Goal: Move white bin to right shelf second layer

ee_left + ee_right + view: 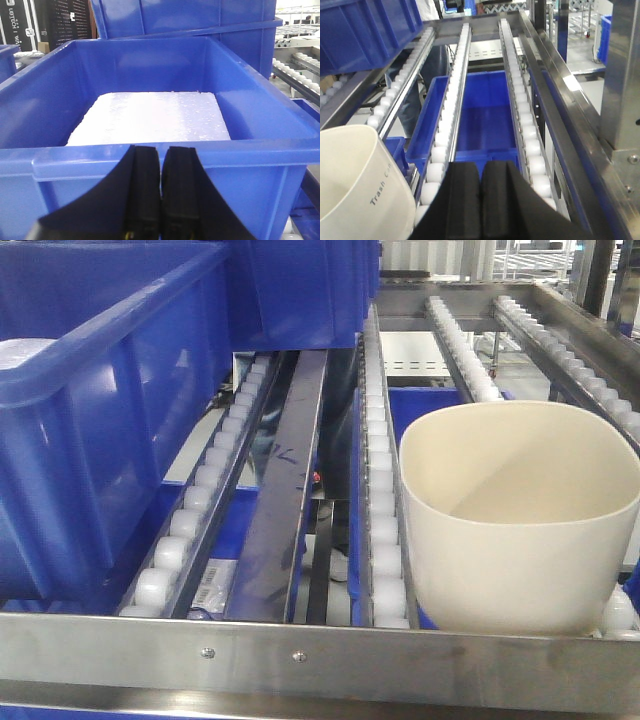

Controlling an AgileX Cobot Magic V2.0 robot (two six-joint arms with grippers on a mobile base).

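The white bin (520, 530) stands upright and empty on the right shelf second layer (385, 510), on its roller tracks just behind the steel front rail (320, 645). In the right wrist view the white bin (355, 180) shows at the lower left, printed "Trash Can". My right gripper (481, 167) is shut with nothing in it, just to the bin's right over the roller tracks (527, 130). My left gripper (161, 150) is shut and empty, facing the near wall of a blue crate (250, 175). Neither gripper shows in the front view.
A big blue crate (90, 430) fills the left tracks; a white foam slab (150, 117) lies inside it. More blue crates are stacked behind. Another blue crate (485, 115) sits on the level below. A steel frame post (620, 75) stands at the right.
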